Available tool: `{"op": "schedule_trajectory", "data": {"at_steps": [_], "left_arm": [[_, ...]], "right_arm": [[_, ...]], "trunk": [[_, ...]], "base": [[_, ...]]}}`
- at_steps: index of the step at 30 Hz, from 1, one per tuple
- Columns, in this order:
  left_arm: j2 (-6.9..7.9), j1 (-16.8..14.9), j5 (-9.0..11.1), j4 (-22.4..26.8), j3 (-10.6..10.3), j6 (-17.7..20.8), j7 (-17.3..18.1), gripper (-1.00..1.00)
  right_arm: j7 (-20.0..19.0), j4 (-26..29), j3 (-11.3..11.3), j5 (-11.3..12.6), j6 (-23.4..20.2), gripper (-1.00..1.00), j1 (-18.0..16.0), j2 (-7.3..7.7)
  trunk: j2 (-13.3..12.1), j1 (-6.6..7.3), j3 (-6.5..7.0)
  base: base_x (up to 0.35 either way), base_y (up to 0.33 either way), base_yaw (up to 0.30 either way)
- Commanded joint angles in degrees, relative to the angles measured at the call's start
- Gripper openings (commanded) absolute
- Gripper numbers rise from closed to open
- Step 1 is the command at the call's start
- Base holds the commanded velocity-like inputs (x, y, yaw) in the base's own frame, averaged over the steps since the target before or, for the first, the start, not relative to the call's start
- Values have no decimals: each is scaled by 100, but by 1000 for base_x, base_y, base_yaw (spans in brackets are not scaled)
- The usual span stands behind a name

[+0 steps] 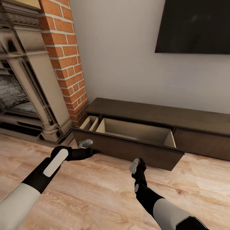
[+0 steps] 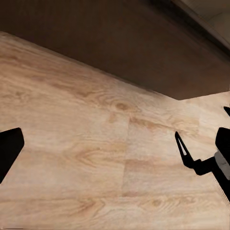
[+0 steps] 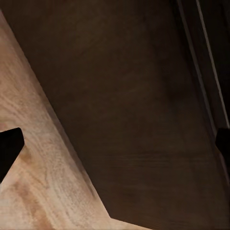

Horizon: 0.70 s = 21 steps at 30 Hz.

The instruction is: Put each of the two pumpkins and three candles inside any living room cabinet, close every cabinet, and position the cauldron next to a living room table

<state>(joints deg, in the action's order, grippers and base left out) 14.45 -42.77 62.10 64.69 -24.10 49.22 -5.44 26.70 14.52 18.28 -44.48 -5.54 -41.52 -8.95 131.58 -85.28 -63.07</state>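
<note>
The long, low, dark brown cabinet [image 1: 179, 116] stands against the wall with one wide drawer [image 1: 140, 152] pulled out over the floor. Its pale beige inside [image 1: 134, 129] holds nothing that I can see, and a narrow side compartment [image 1: 89, 123] sits at its left end. My left gripper [image 1: 88, 147] hangs open low by the drawer front's left corner. My right gripper [image 1: 137, 165] is open just in front of the drawer front's middle. The dark drawer front [image 3: 143, 120] looms close in the right wrist view, between the spread fingertips [image 3: 9, 148]. No pumpkins, candles or cauldron are in view.
A stone fireplace [image 1: 28, 92] and a red brick column [image 1: 68, 64] stand left of the cabinet. A dark TV [image 1: 195, 25] hangs on the wall above it. Light wood floor [image 1: 95, 191] lies under both arms; in the left wrist view my right gripper's finger [image 2: 184, 151] shows over the floor [image 2: 96, 143].
</note>
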Motion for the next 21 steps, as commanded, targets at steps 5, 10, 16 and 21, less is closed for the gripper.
{"op": "schedule_trajectory", "data": {"at_steps": [5, 10, 16, 21], "left_arm": [[223, 14, -5, -379, 364, -15, -10, 100], [181, 9, -11, -725, 618, -41, -9, 100], [70, 6, -16, -843, 666, -75, -11, 100], [53, 6, -24, -855, 669, -80, -15, 100]], "right_arm": [[-1, 11, 0, 1, 21, 100, 72, -20], [16, 12, 2, 1, 20, 100, 119, -27], [22, 38, 9, 0, 18, 100, 197, -28], [26, 48, 9, 1, 18, 100, 204, -25]], "trunk": [[-202, 110, 76], [-403, 220, 151], [-643, 352, 237], [-844, 462, 307]], "base": [[0, 0, 286], [0, 0, 286], [0, 0, 286], [0, 0, 285]]}}
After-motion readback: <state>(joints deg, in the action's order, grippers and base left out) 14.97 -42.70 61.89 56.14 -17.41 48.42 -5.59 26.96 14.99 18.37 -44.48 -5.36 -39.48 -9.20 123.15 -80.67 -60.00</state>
